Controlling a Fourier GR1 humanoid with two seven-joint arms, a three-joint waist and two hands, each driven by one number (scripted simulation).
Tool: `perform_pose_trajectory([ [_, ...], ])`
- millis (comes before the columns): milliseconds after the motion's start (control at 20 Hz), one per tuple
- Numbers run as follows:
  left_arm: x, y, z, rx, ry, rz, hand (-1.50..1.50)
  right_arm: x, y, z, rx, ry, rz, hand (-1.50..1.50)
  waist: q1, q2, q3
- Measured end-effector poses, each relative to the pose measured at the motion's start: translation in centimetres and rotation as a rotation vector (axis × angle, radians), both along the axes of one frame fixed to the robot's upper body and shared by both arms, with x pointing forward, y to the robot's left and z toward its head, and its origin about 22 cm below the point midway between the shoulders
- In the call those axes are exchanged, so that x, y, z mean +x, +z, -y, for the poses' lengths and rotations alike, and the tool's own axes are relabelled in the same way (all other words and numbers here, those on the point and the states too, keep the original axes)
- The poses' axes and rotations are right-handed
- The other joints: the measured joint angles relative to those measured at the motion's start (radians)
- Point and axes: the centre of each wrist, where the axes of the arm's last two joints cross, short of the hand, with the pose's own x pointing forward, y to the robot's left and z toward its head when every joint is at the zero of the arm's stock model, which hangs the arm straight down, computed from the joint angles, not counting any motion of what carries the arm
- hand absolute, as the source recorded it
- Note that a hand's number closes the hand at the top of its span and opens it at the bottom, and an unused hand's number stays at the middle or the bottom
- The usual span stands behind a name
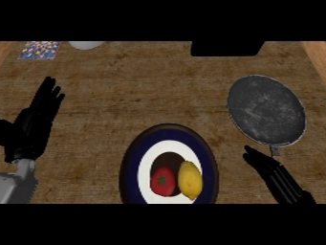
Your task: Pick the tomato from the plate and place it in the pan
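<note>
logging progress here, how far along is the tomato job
Done: nothing; the tomato lies on the plate beside a yellow fruit, the pan holds nothing. In hand: nothing; the right hand is open near the pan's handle, the left hand rests open at the left. Left: grasp, carry, place in pan.

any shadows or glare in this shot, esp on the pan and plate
Head view: light looks even, no clear cast shadows on the counter; pan mottled grey, no glare; dark patch on the plate above the tomato may be shadow or pattern.
</note>
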Motion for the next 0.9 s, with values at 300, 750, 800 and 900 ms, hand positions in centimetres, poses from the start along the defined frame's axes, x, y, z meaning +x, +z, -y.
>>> perform_pose_trajectory([
  [300,0.5,0.2,0.2,0.004,-0.023,0.001,0.00,0.6,3.1,-2.1,-0.217,0.021,-0.115,-1.50,0.021,0.006,-0.002],
  [750,0.8,0.4,0.8,0.001,-0.038,0.003,0.00,3.6,3.5,-7.4,-0.502,0.081,-0.409,-1.50,0.035,0.009,-0.001],
  [800,0.9,0.2,0.7,0.002,-0.034,0.006,0.00,4.0,3.2,-8.0,-0.530,0.094,-0.453,-1.50,0.034,0.010,-0.001],
  [900,1.0,0.6,0.7,0.003,-0.028,0.008,0.00,4.3,3.2,-9.2,-0.558,0.132,-0.503,-1.50,0.031,0.009,0.000],
])
